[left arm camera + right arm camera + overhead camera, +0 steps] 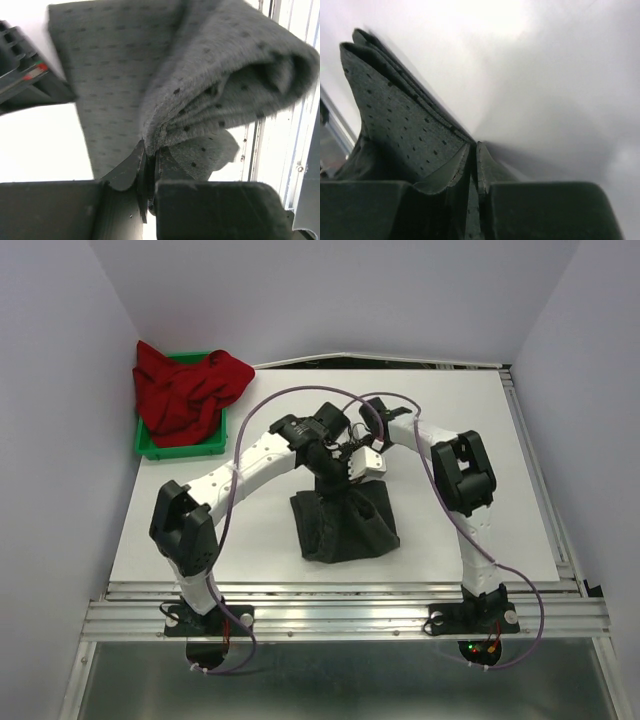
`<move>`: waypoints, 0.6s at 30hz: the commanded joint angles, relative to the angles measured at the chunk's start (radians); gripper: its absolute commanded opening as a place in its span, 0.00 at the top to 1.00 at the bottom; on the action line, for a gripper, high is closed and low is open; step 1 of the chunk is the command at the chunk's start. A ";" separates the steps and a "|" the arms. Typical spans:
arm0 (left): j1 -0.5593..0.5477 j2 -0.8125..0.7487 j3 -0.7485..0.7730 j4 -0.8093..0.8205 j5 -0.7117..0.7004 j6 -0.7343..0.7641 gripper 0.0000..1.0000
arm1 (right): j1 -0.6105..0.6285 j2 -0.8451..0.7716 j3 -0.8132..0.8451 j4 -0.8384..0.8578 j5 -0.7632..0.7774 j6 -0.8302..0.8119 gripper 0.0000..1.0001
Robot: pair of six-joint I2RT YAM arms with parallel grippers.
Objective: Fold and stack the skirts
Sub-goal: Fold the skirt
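The charcoal dotted skirt [345, 525] hangs bunched over the middle of the white table, its lower part resting on the surface. My left gripper [335, 478] is shut on its upper edge; in the left wrist view the jaws pinch the dotted cloth [190, 100] at the left gripper's tips [150, 147]. My right gripper [362, 472] is shut on the cloth lower down, close to the table; in the right wrist view the cloth [395, 120] is clamped at the right gripper's tips [475, 147]. The red skirt [190, 390] lies crumpled over the green bin [150, 445] at the far left.
The white table [470, 440] has a metal rail [340, 610] along its near edge. Grey walls stand at the left, right and back. Purple cables loop above both arms.
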 commanded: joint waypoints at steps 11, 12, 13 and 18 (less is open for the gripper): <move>-0.331 -0.360 -0.492 0.316 -0.326 -0.282 1.00 | -0.048 -0.087 0.295 0.114 0.188 0.115 0.28; -0.331 -0.346 -0.500 0.320 -0.327 -0.285 1.00 | -0.048 -0.104 0.243 0.114 0.166 0.111 0.29; -0.334 -0.316 -0.505 0.323 -0.324 -0.284 1.00 | -0.048 -0.120 0.212 0.111 0.107 0.106 0.34; -0.355 -0.276 -0.471 0.364 -0.275 -0.313 1.00 | -0.002 -0.225 -0.034 0.068 -0.169 0.097 0.52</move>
